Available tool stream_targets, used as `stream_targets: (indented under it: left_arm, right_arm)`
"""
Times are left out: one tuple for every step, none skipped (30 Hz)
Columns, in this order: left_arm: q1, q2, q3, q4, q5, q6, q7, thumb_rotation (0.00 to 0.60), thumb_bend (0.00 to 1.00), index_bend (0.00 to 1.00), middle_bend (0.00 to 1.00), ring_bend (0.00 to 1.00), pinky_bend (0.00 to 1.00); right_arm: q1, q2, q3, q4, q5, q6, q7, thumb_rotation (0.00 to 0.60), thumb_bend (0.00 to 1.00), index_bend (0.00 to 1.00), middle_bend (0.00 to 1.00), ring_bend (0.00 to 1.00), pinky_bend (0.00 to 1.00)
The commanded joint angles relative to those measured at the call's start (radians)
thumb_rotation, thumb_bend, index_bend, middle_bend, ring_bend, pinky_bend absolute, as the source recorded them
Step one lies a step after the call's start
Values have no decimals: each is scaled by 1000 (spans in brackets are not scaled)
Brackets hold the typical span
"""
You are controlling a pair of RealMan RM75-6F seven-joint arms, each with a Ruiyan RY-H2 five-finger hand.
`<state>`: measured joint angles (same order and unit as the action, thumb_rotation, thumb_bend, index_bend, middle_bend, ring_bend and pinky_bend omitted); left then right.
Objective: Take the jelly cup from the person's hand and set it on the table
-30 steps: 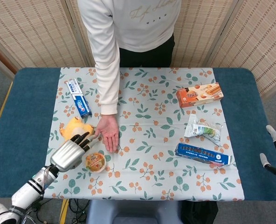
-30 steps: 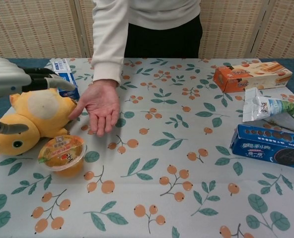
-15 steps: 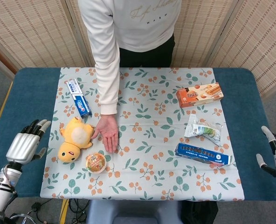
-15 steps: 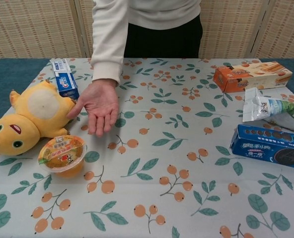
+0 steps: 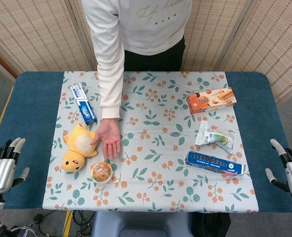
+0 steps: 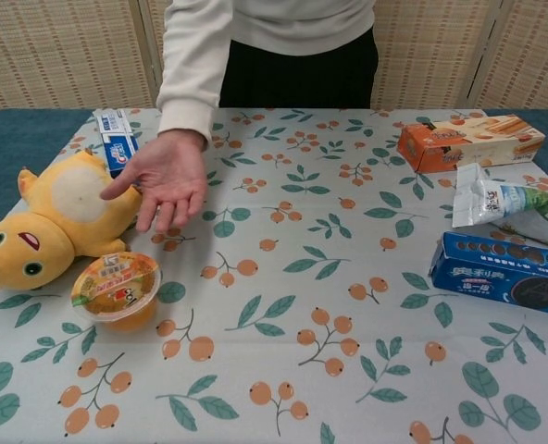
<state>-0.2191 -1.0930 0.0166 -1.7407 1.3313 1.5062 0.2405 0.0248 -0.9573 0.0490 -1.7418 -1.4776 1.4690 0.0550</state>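
Note:
The jelly cup (image 5: 101, 172) (image 6: 116, 289), orange with a printed lid, stands upright on the patterned cloth near the table's front left, just below the yellow plush. The person's hand (image 5: 108, 138) (image 6: 162, 178) hovers palm up and empty behind it. My left hand (image 5: 2, 167) is over the table's blue left side, fingers apart, holding nothing. My right hand (image 5: 287, 168) hangs over the blue right side, fingers spread and empty. Neither hand appears in the chest view.
A yellow plush (image 5: 78, 145) (image 6: 47, 225) lies left of the cup. A toothpaste box (image 5: 83, 102) is at the back left. An orange biscuit box (image 5: 211, 99), a snack bag (image 5: 214, 136) and a blue cookie box (image 5: 214, 163) fill the right side.
My left hand has pulled back over the table's blue left side. The person's hand has lifted and drawn back slightly. The cup stays on the cloth.

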Motion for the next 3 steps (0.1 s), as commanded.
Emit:
stream_targets:
  left_arm:
    - [11, -9, 2, 7, 14, 12, -4, 600, 321, 1, 0, 0, 149]
    - [14, -10, 3, 8, 21, 14, -1, 600, 321, 1, 0, 0, 149]
    - [16, -8, 3, 3, 32, 16, 8, 600, 321, 1, 0, 0, 149]
  right_arm:
    - [-1, -4, -2, 4, -5, 2, 6, 600, 360, 86, 221, 192, 411]
    - [-1, -5, -3, 6, -8, 3, 6, 600, 360, 86, 221, 192, 411]
    - [0, -8, -3, 8, -17, 9, 2, 600, 360, 86, 221, 192, 411]
